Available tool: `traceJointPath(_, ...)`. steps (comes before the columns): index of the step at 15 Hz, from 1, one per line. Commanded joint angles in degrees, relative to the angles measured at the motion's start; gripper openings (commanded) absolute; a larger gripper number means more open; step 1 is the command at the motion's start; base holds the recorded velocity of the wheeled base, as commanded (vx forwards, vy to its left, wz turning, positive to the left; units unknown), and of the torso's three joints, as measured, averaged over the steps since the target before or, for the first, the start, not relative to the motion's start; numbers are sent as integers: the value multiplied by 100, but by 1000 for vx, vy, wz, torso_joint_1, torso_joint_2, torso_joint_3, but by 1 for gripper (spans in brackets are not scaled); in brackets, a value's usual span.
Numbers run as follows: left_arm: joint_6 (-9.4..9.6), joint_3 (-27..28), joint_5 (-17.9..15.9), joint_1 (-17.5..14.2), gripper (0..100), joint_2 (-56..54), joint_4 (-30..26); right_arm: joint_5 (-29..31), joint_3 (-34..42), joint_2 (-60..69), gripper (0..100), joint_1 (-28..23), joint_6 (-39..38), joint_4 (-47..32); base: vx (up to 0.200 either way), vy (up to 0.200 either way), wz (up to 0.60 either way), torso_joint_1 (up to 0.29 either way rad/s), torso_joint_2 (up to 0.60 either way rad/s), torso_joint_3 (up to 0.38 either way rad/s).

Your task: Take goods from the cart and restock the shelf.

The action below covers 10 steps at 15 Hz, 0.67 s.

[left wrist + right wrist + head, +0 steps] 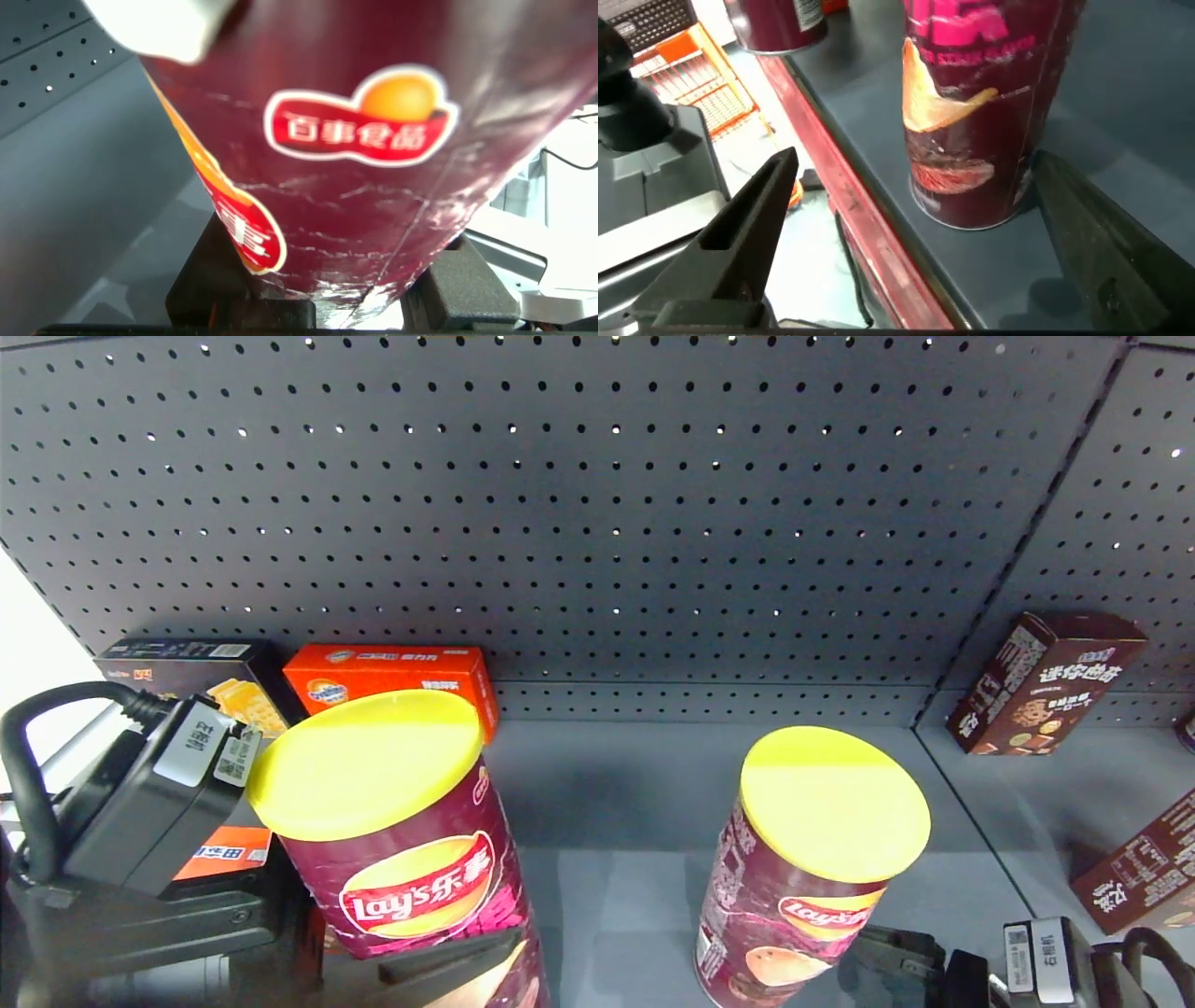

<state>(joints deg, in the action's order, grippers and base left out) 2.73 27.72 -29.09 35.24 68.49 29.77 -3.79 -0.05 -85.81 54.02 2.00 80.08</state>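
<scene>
Left can [411, 887] was clamped around the middle of its body by left tool [341, 294], fingers pressed to both sides. Long axis near upright, slightly tilted; yellow lid up, label turned outward from shelf. Can was held at left of shelf [616, 803], just before orange box [392, 677]; whether base rested on shelf could not be told. Right can [803, 896] was stood upright near shelf's front edge, lid up. Right tool [915, 163] was spread wide, right can between fingers, nothing gripped. Brown box [1041, 681] was seen at far right.

Dark grey pegboard wall [597, 523], matte grey shelf [616, 821], light through holes
</scene>
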Motion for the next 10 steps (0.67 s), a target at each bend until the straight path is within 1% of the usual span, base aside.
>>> traceJointPath(1, -1, -30, -1, 0, 0, 7, 11, 10, 5, 539, 100, -234, 37, -45, 0, 0, 0, 0, 0, 0)
traceJointPath(2, 8, -39, -1, 0, 0, -2, 11, 10, 5, 741, 100, -339, 143, -63, 0, 0, 0, 0, 0, 0)
traceJointPath(5, 8, -48, -9, 0, 0, 7, 11, 10, 5, 1277, 100, -910, 503, -89, 0, 0, 0, 0, 0, 0)
traceJointPath(7, 8, -48, -9, 0, 0, 7, 11, 10, -13, 1743, 100, -1104, 582, -441, 0, 0, 0, 0, 0, 0)
traceJointPath(8, 8, -48, -1, 0, 0, 7, 11, 10, -65, 2244, 100, -1253, 617, -977, 0, 0, 0, 0, 0, 0)
traceJointPath(9, 8, -56, -1, 0, 0, 7, 11, 10, -162, 2965, 100, -1429, 626, -1803, 0, 0, 0, 0, 0, 0)
traceJointPath(10, 8, -56, -1, 0, 0, -2, 3, 10, -224, 3378, 100, -1499, 626, -2339, 0, 0, 0, 0, 0, 0)
